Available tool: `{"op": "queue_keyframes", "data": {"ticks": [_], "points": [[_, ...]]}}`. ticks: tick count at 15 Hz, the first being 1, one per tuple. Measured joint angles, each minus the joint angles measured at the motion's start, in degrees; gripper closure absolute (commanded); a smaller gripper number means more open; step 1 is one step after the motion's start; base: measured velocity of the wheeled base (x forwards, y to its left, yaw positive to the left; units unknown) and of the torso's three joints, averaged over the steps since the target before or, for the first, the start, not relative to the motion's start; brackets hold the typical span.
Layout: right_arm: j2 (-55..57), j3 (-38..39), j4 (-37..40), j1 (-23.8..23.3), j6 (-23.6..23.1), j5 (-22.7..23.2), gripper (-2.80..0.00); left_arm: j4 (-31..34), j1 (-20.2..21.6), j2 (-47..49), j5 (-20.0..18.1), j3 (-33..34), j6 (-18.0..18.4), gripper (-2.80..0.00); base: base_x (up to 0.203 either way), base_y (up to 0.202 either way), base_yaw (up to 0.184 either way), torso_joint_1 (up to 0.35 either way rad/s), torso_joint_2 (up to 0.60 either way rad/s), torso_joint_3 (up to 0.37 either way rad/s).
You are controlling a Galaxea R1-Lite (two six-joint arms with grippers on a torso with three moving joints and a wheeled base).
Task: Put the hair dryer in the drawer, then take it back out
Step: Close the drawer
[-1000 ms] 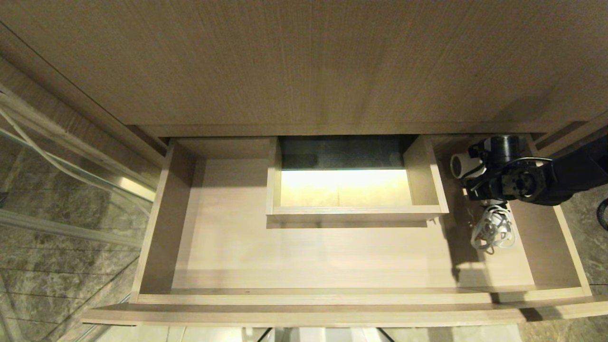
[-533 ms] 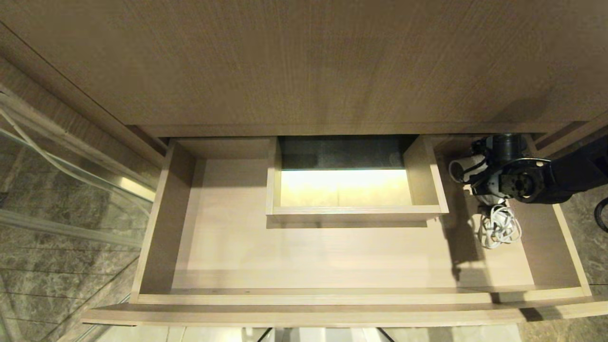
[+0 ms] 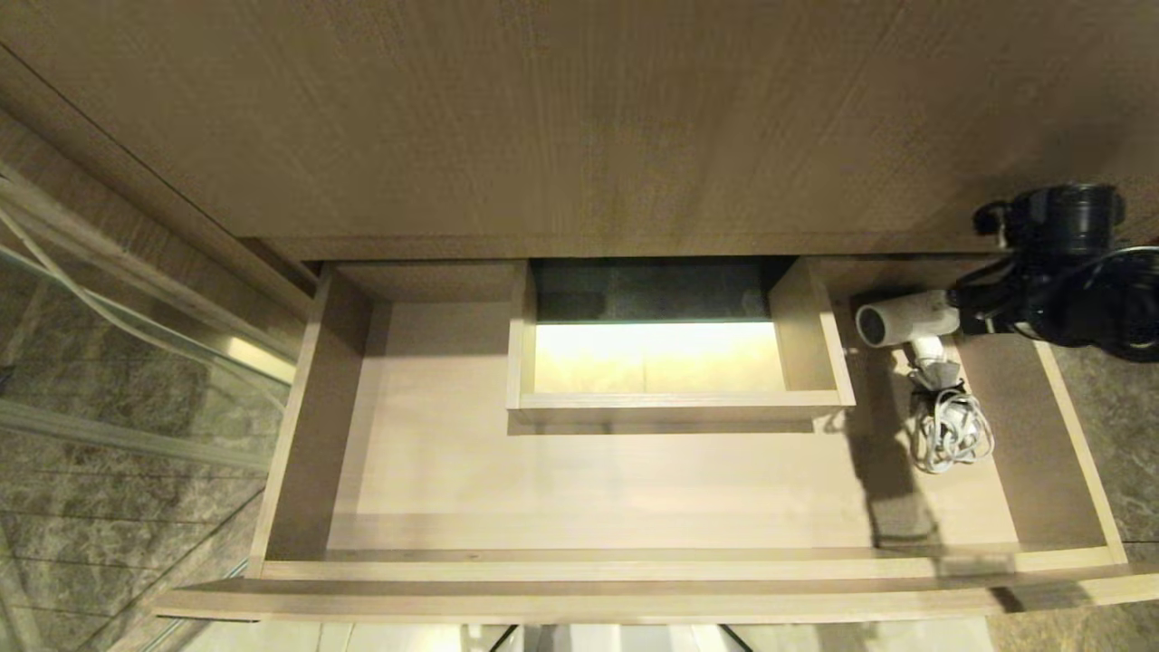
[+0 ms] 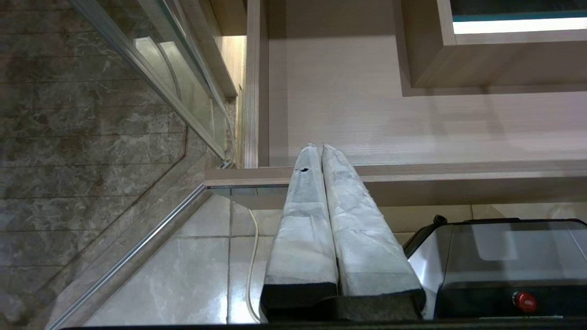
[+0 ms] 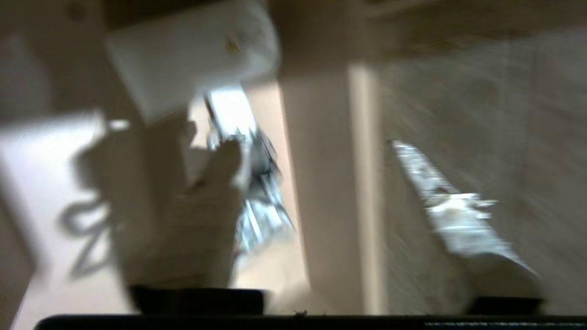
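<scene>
Right gripper (image 5: 321, 183): my working hand, up at the drawer's right wall; its fingers (image 5: 451, 220) stand well apart and hold nothing. In the wrist view one finger is inside the drawer and the other outside, so the wall passes between them.
Hair dryer (image 3: 908, 323): lying on the drawer floor in the back right corner, just beside my right hand on its inner side, barrel pointing away from the hand toward the boxed cut-out (image 3: 679, 362). I cannot tell whether anything touches it.
Cord (image 3: 951, 433): bundled in a loose coil on the floor, nearer to me than the hand, joined to the dryer's handle. I judge it sits there because it trailed below the dryer on the way in.
Drawer (image 3: 579, 566): pulled fully out, which is why I can work from above.
Left gripper (image 4: 321, 158): parked low in front of the drawer's front edge, padded fingers pressed together, empty.
Stage: by my reading the putting-in half is done; the taking-out is not yet started.
Next: I'd regrasp the barrel and mind the cord snagging on the wall.
</scene>
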Motion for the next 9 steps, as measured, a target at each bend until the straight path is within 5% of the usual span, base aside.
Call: {"op": "queue_keyframes", "data": {"ticks": [9], "points": [[-41.3, 23.9, 22.2, 1.6, 0.0, 0.4, 0.00, 0.0, 0.0, 0.0, 0.0, 0.0, 0.0, 0.00, 0.000, 0.000, 0.000, 0.000, 0.00, 0.000]]}}
